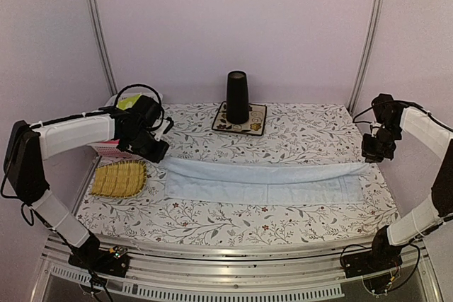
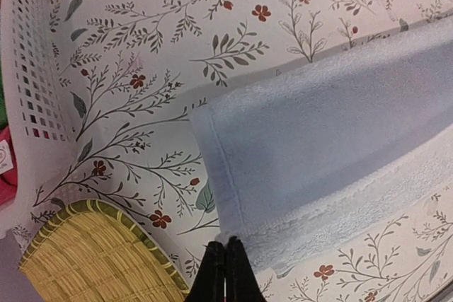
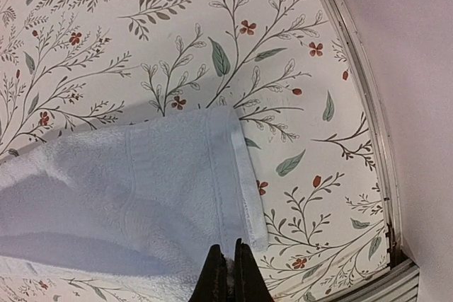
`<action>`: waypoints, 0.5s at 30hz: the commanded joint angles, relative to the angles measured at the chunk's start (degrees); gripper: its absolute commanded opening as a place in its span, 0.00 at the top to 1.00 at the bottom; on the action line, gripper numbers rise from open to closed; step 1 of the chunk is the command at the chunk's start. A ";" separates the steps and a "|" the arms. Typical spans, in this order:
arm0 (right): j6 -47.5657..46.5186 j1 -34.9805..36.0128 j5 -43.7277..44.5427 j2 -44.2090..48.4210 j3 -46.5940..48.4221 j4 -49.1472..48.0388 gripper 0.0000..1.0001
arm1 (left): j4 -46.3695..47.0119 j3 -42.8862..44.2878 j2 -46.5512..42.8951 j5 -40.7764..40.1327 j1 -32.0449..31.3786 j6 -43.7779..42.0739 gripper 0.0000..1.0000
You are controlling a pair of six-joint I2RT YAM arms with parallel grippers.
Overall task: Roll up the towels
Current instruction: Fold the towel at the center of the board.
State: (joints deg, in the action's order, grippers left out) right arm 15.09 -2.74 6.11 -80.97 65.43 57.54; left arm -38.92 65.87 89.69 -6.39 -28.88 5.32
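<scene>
Towel (image 1: 265,182) — light blue, long folded band on tabletop (image 1: 212,224), one end just beside straw tray (image 1: 120,178). Soft, limp, light; probably best pinched at end corners. Left jaws over tray end, right jaws over far end — both pressed together.

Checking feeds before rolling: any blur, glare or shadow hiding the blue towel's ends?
Top view: soft but evenly lit, no glare on the towel. Left wrist: sharp, end clear. Right wrist: sharp, end clear, only a fold shadow at lower left.
</scene>
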 commanded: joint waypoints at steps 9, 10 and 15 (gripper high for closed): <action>5.22 0.37 1.36 1.77 -6.48 3.00 0.98 | -2.13 -1.73 0.75 2.87 -1.56 0.98 1.00; 5.35 0.39 1.52 1.67 -6.60 3.02 0.98 | -2.13 -2.12 0.75 3.14 -1.61 1.00 1.00; 5.98 0.42 2.92 0.53 -6.63 3.29 0.98 | -2.21 -4.21 0.12 4.09 -2.32 0.93 1.00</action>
State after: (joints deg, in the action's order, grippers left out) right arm 19.62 -2.61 6.57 -80.95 58.85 60.23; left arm -40.07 63.42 89.71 -3.64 -30.20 5.89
